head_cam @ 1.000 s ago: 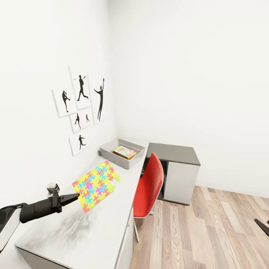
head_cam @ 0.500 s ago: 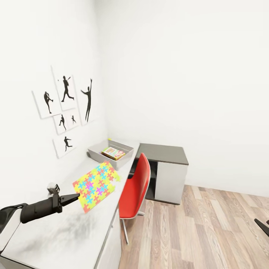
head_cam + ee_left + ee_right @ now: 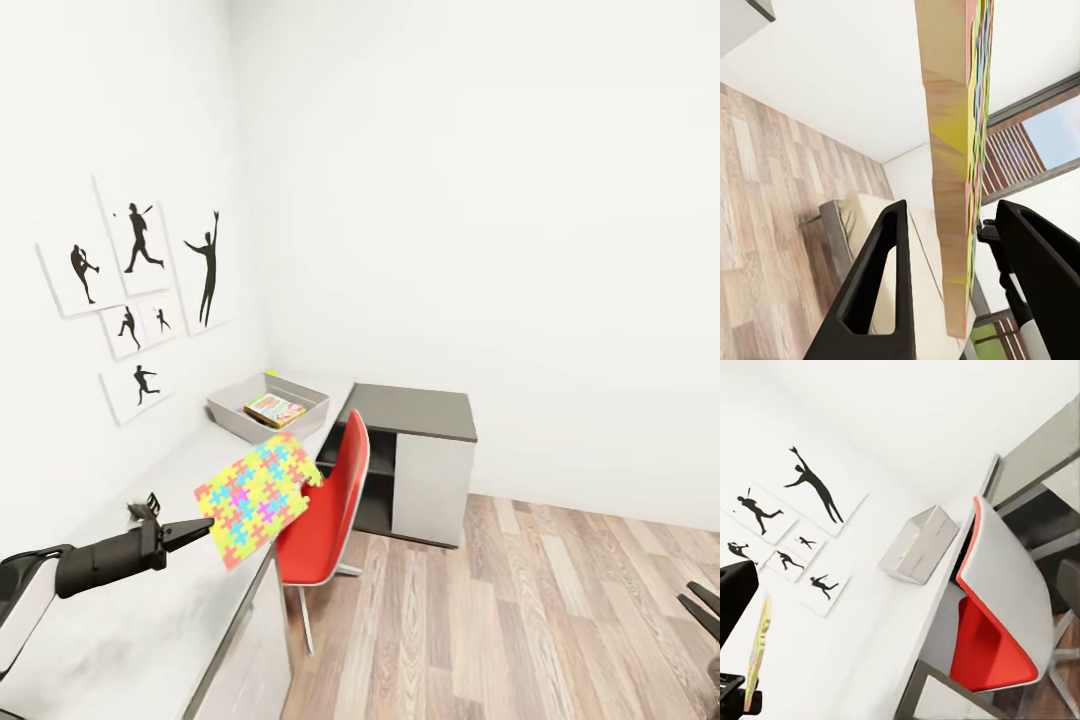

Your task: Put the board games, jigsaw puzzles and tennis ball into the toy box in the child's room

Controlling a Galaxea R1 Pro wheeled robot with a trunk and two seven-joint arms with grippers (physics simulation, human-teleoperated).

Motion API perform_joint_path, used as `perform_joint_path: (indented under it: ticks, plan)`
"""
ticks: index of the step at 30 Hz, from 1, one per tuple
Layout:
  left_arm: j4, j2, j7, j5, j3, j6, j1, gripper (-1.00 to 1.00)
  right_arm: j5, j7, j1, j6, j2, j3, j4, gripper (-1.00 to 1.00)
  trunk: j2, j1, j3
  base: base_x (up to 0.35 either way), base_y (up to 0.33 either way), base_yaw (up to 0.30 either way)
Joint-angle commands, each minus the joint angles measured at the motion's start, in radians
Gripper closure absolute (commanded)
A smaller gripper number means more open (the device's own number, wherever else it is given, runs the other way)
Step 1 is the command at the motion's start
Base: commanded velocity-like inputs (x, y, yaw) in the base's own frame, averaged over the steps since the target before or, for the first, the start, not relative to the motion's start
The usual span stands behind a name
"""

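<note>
While we roll along the table (image 3: 150,620), the room (image 3: 480,200) sets the layout: table against the wall on our left side, toy box (image 3: 262,420) at its far end near the corner, red chair (image 3: 325,515) tucked in just short of it. From the right wrist view the box (image 3: 921,544) sits on the tabletop just past the chair (image 3: 1001,630).

Left gripper (image 3: 190,532) has its two fingers closed thin on one edge of a jigsaw (image 3: 258,494), which hangs in the air, tilted, partly past the table edge. Wrist view confirms it: slab edge-on (image 3: 958,150) between the fingers (image 3: 881,292) (grip looks marginal, at the middle of one short edge only).

Key relation: box lies straight ahead of the left hand, well apart, along the table's long axis. Left arm is the nearer one by far. Right gripper (image 3: 700,605) is low over the floor at the far right; we can't tell its opening.

One board game (image 3: 273,409) already lies in the box.
</note>
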Motion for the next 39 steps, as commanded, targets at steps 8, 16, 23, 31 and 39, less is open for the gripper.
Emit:
perform_joint_path:
  ticks: [8,16,23,31,39]
  plan:
    - [0.0,0.0,-0.001,0.001,0.001,0.005,0.0,1.0,0.021,-0.076,-0.001,0.038,-0.002,0.001,-0.015,-1.0,-0.001,0.0,-0.001,0.012,-0.343,0.0]
    - [0.001,0.0,-0.001,0.001,0.002,0.004,0.0,1.0,0.022,-0.08,-0.001,0.036,0.002,-0.001,-0.02,-1.0,-0.001,0.0,-0.001,0.132,-0.323,0.112]
    - [0.001,-0.002,0.0,0.001,0.001,0.003,0.0,1.0,0.022,-0.077,-0.001,0.035,0.002,0.0,-0.02,-1.0,-0.001,0.0,-0.001,0.228,-0.266,0.276]
    - [0.001,-0.003,0.001,0.001,0.001,0.001,0.0,1.0,0.022,-0.075,-0.001,0.035,0.001,0.001,-0.021,-1.0,-0.001,0.0,-0.001,0.255,-0.223,0.288]
    - [0.002,-0.003,0.001,0.001,0.002,0.001,0.0,1.0,0.024,-0.074,-0.001,0.035,0.0,0.001,-0.021,-1.0,-0.001,0.0,-0.002,0.258,-0.217,0.283]
